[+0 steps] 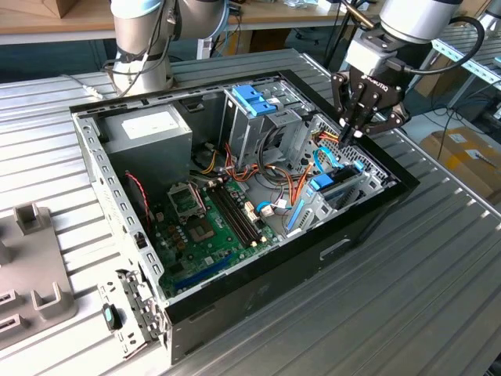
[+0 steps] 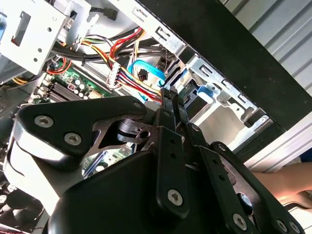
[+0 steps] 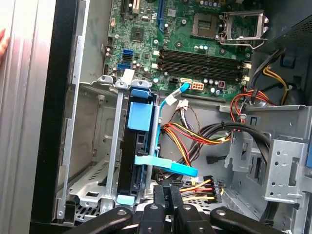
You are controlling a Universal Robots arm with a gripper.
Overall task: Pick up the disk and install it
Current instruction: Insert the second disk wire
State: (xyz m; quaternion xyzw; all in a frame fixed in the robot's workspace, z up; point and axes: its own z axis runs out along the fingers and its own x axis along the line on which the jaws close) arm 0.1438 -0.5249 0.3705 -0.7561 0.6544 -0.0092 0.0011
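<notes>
Apparently you are nearing the end: the disk point(image 3: 139, 161) is sitting on edge in its bay point(image 3: 87, 146) at the case's point(image 1: 368, 211) front end, while your fingers point(image 3: 168, 195), nearly together and most likely holding something thin, are hovering just beside it

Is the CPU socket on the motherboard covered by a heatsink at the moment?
No, the CPU socket on the motherboard lies bare in the first wrist view, with nothing mounted over it.

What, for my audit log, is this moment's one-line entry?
gripper: fingers nearly shut, most likely holding something thin | position: above drive cage | disk: sits in cage, blue rails showing
</notes>
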